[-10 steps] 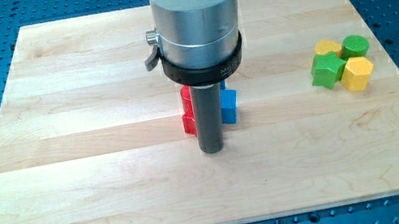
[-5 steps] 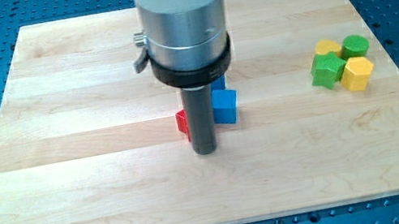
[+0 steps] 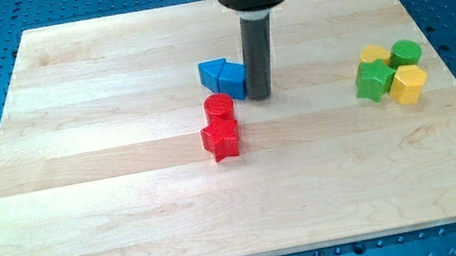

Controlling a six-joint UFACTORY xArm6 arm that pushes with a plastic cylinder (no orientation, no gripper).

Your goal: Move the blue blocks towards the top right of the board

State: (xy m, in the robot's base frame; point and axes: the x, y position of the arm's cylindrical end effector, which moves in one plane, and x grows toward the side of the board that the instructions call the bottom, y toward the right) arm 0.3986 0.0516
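Note:
Two blue blocks sit together near the board's middle, slightly toward the view's top: a blue triangular block [image 3: 213, 74] on the left and a blue block [image 3: 232, 80] beside it, partly hidden by the rod. My tip [image 3: 260, 95] stands right against the right side of the blue pair. A red cylinder [image 3: 219, 108] and a red star-shaped block [image 3: 221, 138] sit just below the blue blocks, touching each other.
At the view's right stands a tight cluster: a yellow block [image 3: 373, 54], a green cylinder [image 3: 405, 51], a green block [image 3: 375, 79] and a yellow hexagonal block [image 3: 407, 83]. The wooden board [image 3: 84, 219] lies on a blue perforated table.
The rod has moved from the lower left of the blocks up and right, to the blue blocks' right side. The blue blocks now lie higher; the red blocks are uncovered.

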